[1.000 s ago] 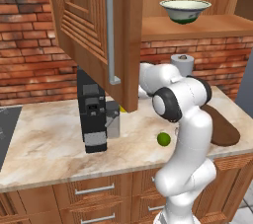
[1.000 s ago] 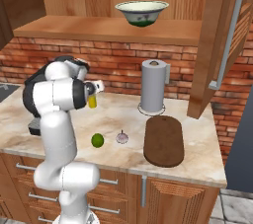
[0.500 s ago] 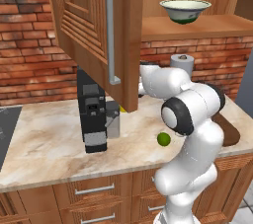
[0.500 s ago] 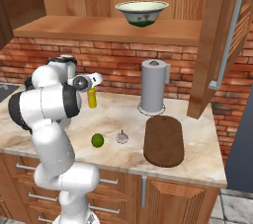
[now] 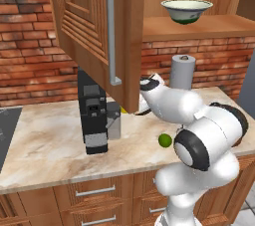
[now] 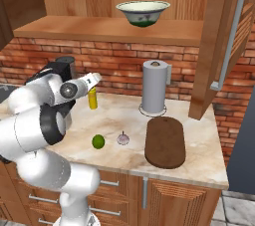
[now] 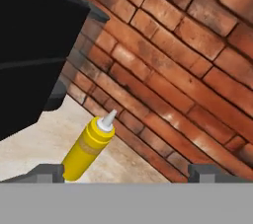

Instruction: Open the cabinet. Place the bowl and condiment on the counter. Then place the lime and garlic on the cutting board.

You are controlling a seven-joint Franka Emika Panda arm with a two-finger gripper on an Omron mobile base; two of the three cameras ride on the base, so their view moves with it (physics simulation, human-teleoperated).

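The cabinet stands open, with its doors [image 5: 89, 26] [image 6: 226, 36] swung out. The bowl [image 5: 187, 10] [image 6: 143, 12] sits on the shelf inside it. A yellow condiment bottle [image 6: 92, 99] [image 7: 89, 149] stands upright on the counter [image 6: 199, 140] by the brick wall. My gripper [image 6: 94, 77] [image 7: 127, 171] hovers just above and in front of it, open and apart from it, with nothing between the fingers. The lime [image 5: 165, 140] [image 6: 98, 141] and the garlic [image 6: 123, 139] lie on the counter to the left of the cutting board [image 6: 164, 142].
A black coffee machine [image 5: 92, 115] [image 7: 34, 45] stands close to the left of the bottle. A paper towel roll [image 5: 183, 70] [image 6: 154, 87] stands behind the board. A dark cooktop [image 5: 7, 130] lies at the far left, and drawers [image 5: 94, 190] run below the counter.
My arm's elbow has swung outward and down toward the cameras, while the hand stayed near the bottle and rose slightly. The bottle, lime, garlic and bowl have not moved.
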